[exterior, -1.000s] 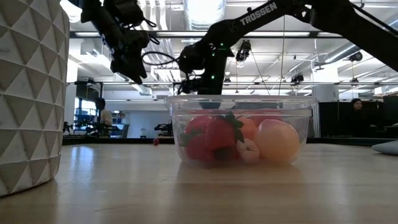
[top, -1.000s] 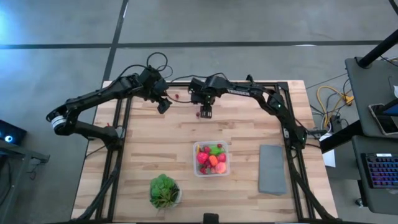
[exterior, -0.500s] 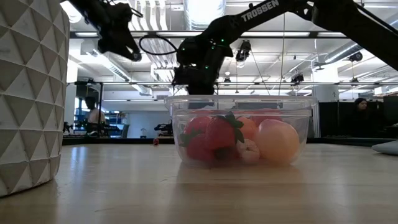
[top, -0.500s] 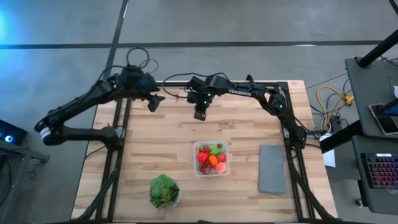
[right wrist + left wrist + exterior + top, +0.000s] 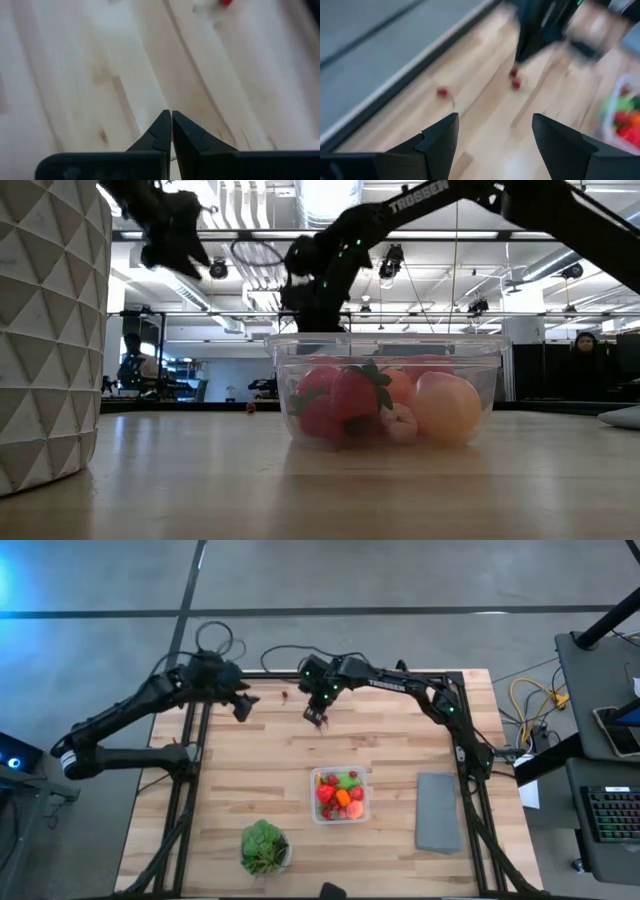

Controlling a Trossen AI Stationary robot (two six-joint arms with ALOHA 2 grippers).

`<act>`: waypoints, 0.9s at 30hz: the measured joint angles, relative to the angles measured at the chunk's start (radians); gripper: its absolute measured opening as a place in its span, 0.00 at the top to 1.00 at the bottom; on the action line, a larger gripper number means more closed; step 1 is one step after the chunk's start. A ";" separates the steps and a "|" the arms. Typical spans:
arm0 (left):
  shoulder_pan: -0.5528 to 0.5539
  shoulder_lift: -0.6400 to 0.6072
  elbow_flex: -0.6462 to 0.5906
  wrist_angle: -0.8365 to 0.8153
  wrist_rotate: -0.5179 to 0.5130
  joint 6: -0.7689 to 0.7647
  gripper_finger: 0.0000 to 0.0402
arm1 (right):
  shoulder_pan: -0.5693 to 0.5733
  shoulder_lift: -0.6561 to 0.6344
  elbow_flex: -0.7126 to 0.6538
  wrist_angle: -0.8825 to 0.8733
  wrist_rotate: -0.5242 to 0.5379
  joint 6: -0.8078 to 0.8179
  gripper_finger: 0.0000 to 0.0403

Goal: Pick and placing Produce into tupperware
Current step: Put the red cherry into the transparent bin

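Wooden counter [image 5: 250, 770] carries the tupperware [image 5: 340, 796], full of produce [image 5: 338, 794], well apart from both hands. Right hand [image 5: 315, 718] has its fingers pressed together over bare wood; a red berry [image 5: 285, 695] lies near it. Left hand [image 5: 241, 705] hangs spread.

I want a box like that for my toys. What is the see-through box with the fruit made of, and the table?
The box looks like clear, glossy plastic: the fruit shows right through its walls. The table looks like pale wooden planks with a smooth finish: you can see board lines and grain.
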 joint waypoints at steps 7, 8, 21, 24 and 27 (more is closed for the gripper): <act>-0.002 0.041 -0.237 0.207 0.040 -0.009 0.40 | -0.021 -0.198 0.004 0.005 0.193 0.048 0.98; -0.004 0.053 -0.278 0.289 0.078 -0.013 0.40 | -0.029 -0.227 0.002 0.005 0.202 0.058 0.98; -0.052 0.409 -0.476 0.989 0.158 -0.033 0.40 | -0.055 -0.468 -0.008 -0.158 0.428 0.139 0.98; -0.099 0.506 -0.453 1.049 0.175 -0.033 0.40 | -0.055 -0.478 -0.008 -0.193 0.431 0.150 0.98; -0.137 0.589 -0.412 1.086 0.148 -0.031 0.40 | -0.055 -0.478 -0.010 -0.207 0.431 0.164 0.98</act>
